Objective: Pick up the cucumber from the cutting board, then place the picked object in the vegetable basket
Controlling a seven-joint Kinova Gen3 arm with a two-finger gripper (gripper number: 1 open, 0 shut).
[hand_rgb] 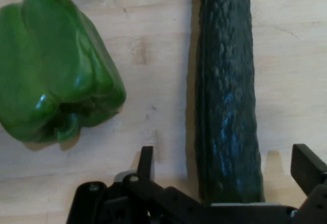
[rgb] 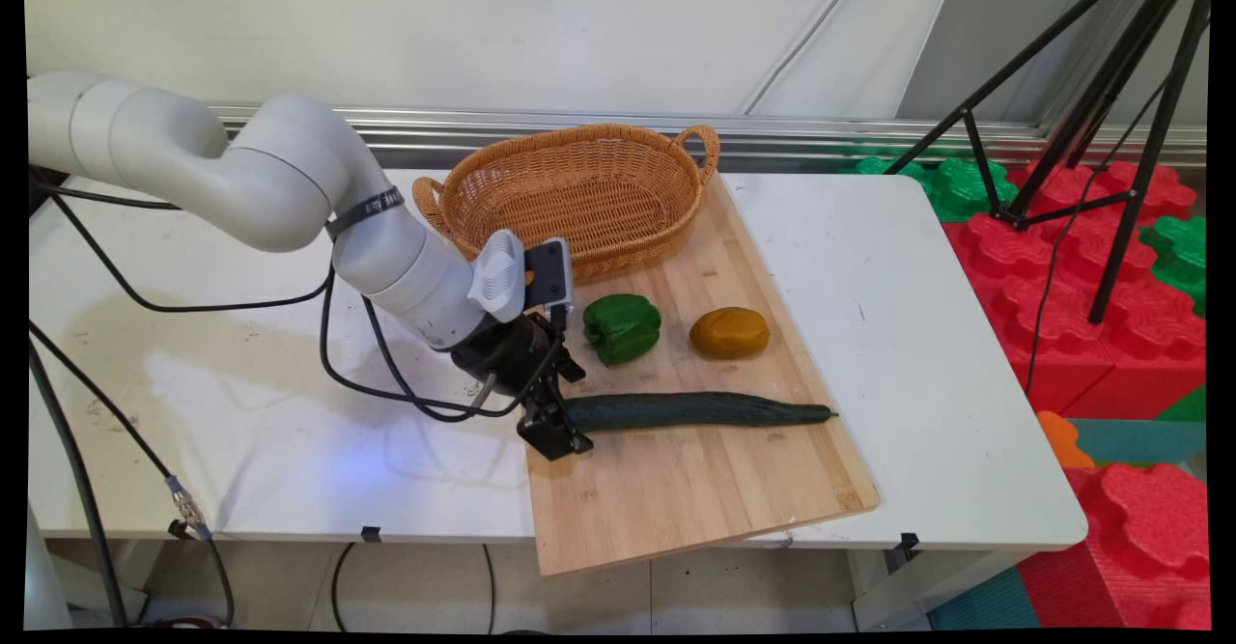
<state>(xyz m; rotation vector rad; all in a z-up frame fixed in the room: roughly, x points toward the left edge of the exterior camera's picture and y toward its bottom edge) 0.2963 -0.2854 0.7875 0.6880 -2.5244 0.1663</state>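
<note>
Jaws spread wide, gripper (hand_rgb: 225, 170) straddling the blunt end of the cucumber (hand_rgb: 225, 96), holding nothing | risk: gripping so near the end could let the long body droop or slip | cucumber lies between both fingers on the cutting board (rgb: 695, 490) | green pepper (hand_rgb: 53, 71) beside, potato (rgb: 729, 332) beyond, basket (rgb: 579, 190) behind.

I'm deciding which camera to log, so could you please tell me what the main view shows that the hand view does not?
Only the main view shows the wicker basket, the yellow-brown potato-like item, the whole cutting board and the white table.

Both views show the end effector open, one finger on each side of the cucumber's end without touching it.

Both show the cucumber, the green pepper and the end effector.
</note>
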